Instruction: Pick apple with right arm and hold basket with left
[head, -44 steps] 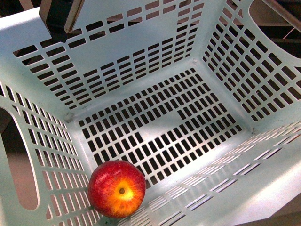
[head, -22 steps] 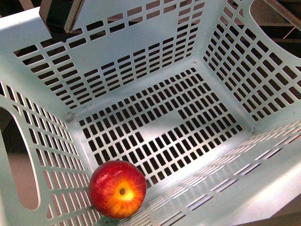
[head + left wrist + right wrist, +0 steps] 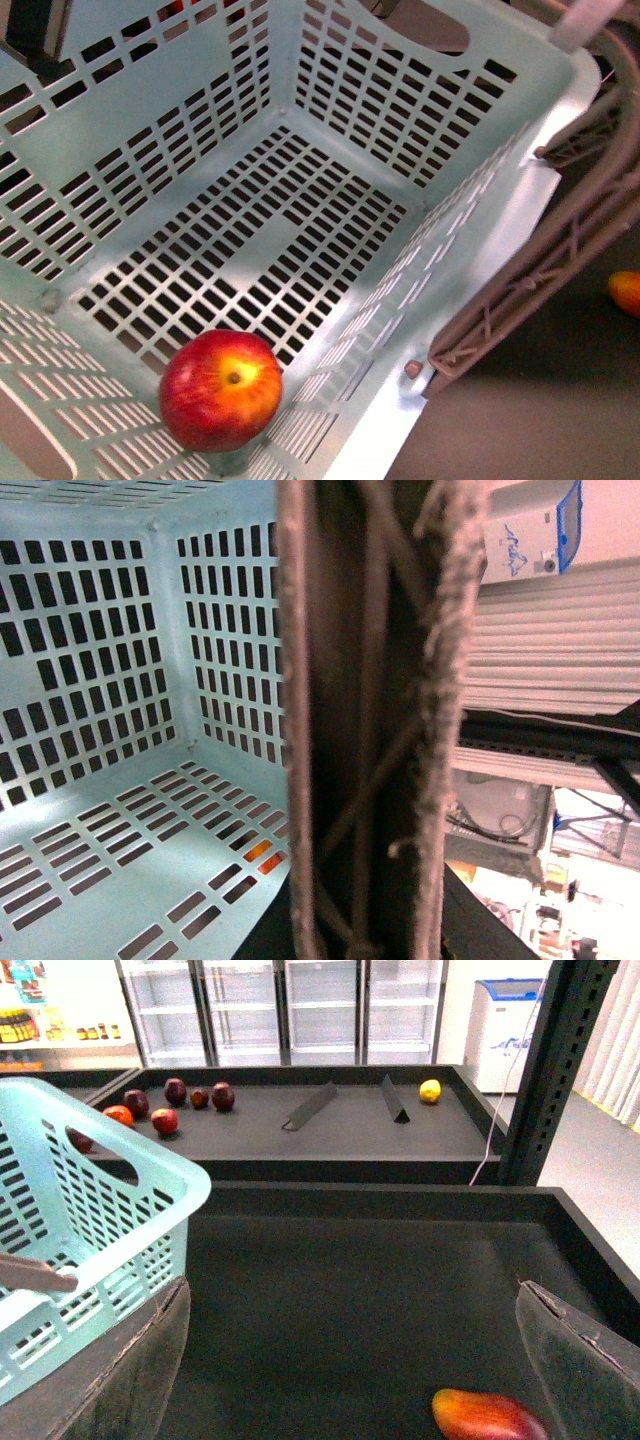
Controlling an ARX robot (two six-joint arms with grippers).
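One turquoise basket [image 3: 500, 200], with one grey-brown handle [image 3: 530, 285]. One red apple [image 3: 221, 390] inside it. One oblong orange-yellow fruit [image 3: 488, 1416] on the near dark surface [image 3: 350, 1290]. On the far shelf [image 3: 340, 1135] are six small red fruits [image 3: 175, 1090] in plain sight, with a seventh showing through the basket's hand hole, plus one yellow fruit [image 3: 430, 1090] and two slanted dividers [image 3: 310, 1107]. One chest freezer [image 3: 510, 1030].

Even, bright indoor light falls in soft shadow bands across the basket [image 3: 480, 250], whose close handle [image 3: 360, 730] is blurred.
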